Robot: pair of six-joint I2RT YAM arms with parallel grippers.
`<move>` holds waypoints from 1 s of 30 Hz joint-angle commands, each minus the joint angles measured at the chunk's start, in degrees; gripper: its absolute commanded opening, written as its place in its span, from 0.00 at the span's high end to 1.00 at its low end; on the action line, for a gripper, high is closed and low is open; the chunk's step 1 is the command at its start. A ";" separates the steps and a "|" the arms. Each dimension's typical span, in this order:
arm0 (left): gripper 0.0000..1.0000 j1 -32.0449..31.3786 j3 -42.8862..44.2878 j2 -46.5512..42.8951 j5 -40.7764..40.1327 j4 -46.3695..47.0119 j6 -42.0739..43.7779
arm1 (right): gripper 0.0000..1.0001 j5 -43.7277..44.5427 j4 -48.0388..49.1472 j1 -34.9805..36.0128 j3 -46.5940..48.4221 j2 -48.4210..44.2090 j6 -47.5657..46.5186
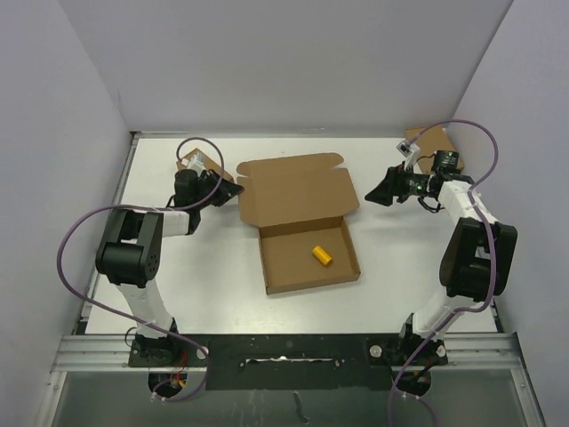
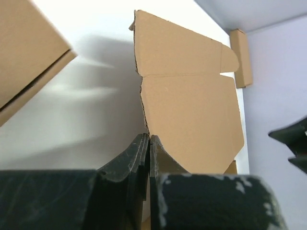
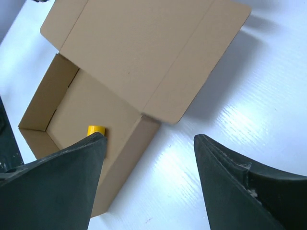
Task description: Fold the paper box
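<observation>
The paper box (image 1: 298, 191) lies mid-table with its lid folded back flat and its tray (image 1: 307, 267) toward me. A small yellow cylinder (image 1: 322, 255) rests inside the tray. My left gripper (image 1: 233, 189) is at the lid's left edge, shut on that cardboard edge (image 2: 144, 103); its fingertips (image 2: 149, 139) pinch the rim. My right gripper (image 1: 384, 191) hovers just right of the lid, open, with the tray's side wall and bare table in view between its fingers (image 3: 148, 139). In the right wrist view the lid (image 3: 139, 52) and the yellow cylinder (image 3: 96, 130) show ahead.
A small ready-made cardboard box (image 1: 191, 165) sits behind the left gripper, close by (image 2: 29, 48). Another (image 1: 427, 142) stands at the back right by the right arm. White walls close the table on three sides.
</observation>
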 commanded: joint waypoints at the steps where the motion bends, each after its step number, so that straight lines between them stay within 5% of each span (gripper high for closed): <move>1: 1.00 0.05 -1.13 -7.19 4.47 8.79 7.99 | 0.24 -4.59 1.98 -0.68 5.65 4.21 4.31; 23: 1.00 -1.09 -4.96 -13.71 11.13 14.10 16.59 | 0.25 -10.62 -15.95 2.29 20.82 17.26 -3.98; 27: 1.00 -1.22 -4.96 -13.77 11.41 14.60 16.40 | 0.31 -11.58 -18.80 3.76 20.97 17.65 -6.14; 30: 1.00 -1.22 -4.99 -13.72 11.56 14.78 16.24 | 0.45 -12.26 -19.39 4.53 20.87 17.92 -6.72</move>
